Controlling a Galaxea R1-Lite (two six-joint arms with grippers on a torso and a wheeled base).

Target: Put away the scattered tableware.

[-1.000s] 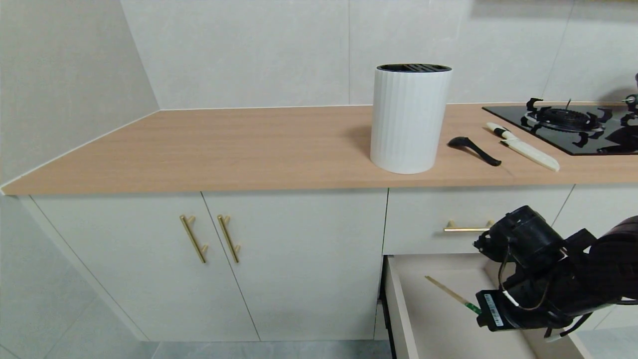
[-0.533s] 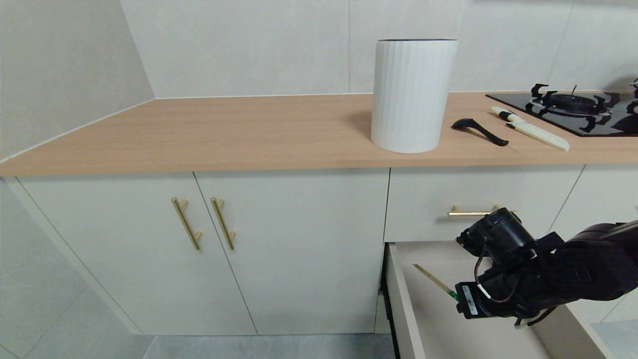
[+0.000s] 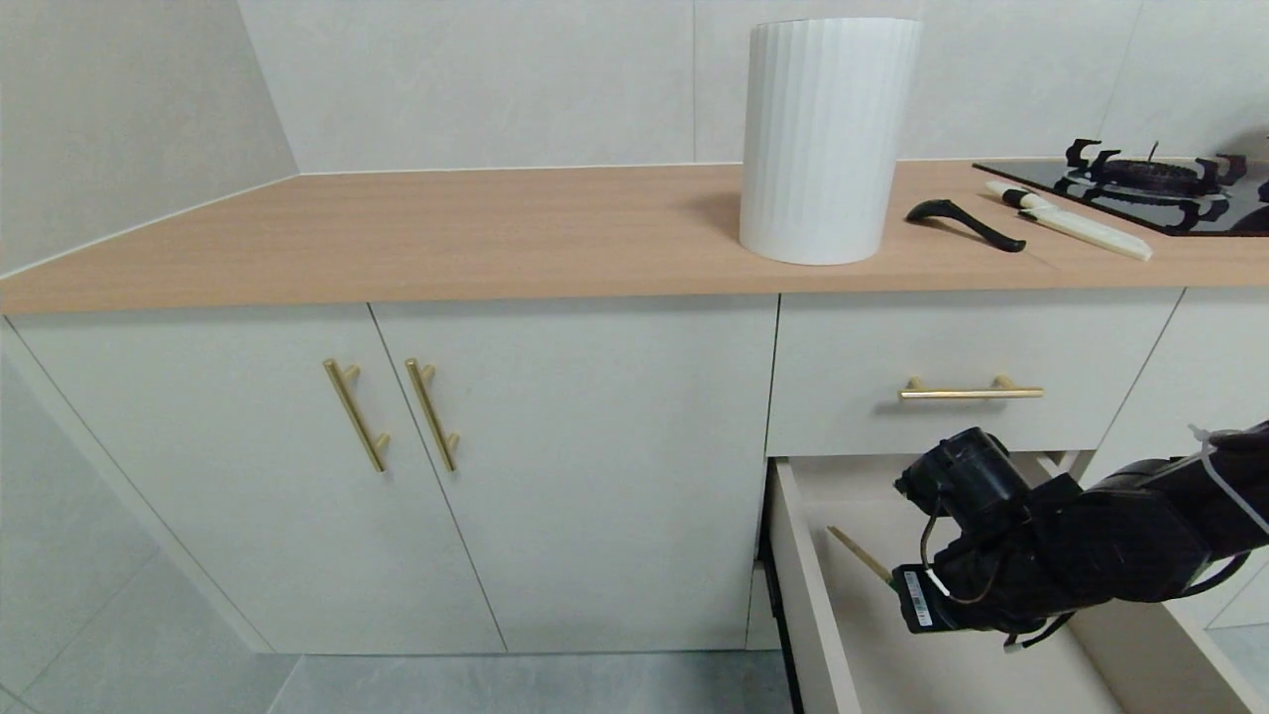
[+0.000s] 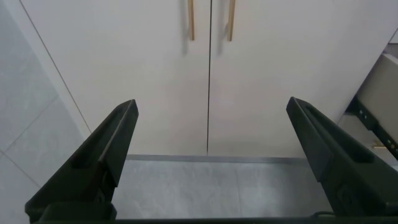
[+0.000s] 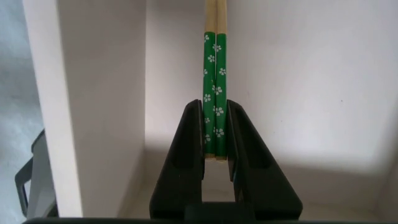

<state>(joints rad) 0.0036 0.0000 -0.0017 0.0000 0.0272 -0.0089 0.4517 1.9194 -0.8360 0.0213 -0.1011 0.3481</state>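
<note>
My right gripper (image 5: 216, 134) is shut on a pair of wooden chopsticks (image 5: 215, 68) with green flowered ends. In the head view the right gripper (image 3: 907, 590) hangs inside the open lower drawer (image 3: 798, 555), and the chopsticks (image 3: 858, 553) point toward the drawer's back left. On the countertop, right of the white ribbed holder (image 3: 823, 139), lie a black ladle (image 3: 967, 223) and a cream knife (image 3: 1076, 223). My left gripper (image 4: 211, 155) stands open with nothing between its fingers, facing the cabinet doors (image 4: 208, 68) low near the floor.
The wooden countertop (image 3: 446, 233) runs along a tiled wall. A gas hob (image 3: 1140, 183) sits at its far right. A closed drawer with a gold handle (image 3: 970, 393) lies just above the open one. Two cabinet doors with gold handles (image 3: 392, 415) are to the left.
The head camera has dropped, so the counter sits higher in the picture. My right gripper with the chopsticks has moved left and deeper into the open drawer.
</note>
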